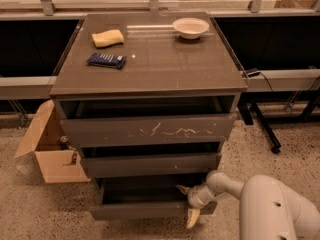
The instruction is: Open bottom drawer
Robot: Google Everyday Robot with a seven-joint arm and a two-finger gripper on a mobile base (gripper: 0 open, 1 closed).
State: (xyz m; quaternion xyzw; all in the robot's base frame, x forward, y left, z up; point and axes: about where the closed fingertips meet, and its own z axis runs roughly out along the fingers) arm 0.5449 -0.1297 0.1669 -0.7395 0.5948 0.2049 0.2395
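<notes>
The cabinet (150, 79) has three dark grey-brown drawers. The bottom drawer (140, 210) is the lowest, with a plain flat front, and it stands pulled out a little, so its dark inside shows. My gripper (186, 204) is at the right part of that front's top edge. Its fingers are spread apart: one pale fingertip (182, 189) reaches inside the drawer and the other (192, 218) hangs in front of the panel. My white arm (270, 204) comes in from the lower right. The middle drawer (150, 164) and the scratched top drawer (150, 130) are also slightly out.
On the cabinet top lie a yellow sponge (108, 38), a dark blue packet (106, 60) and a white bowl (190, 27). An open cardboard box (52, 151) stands on the floor at the left. A black stand leg with a caster (262, 129) is at the right.
</notes>
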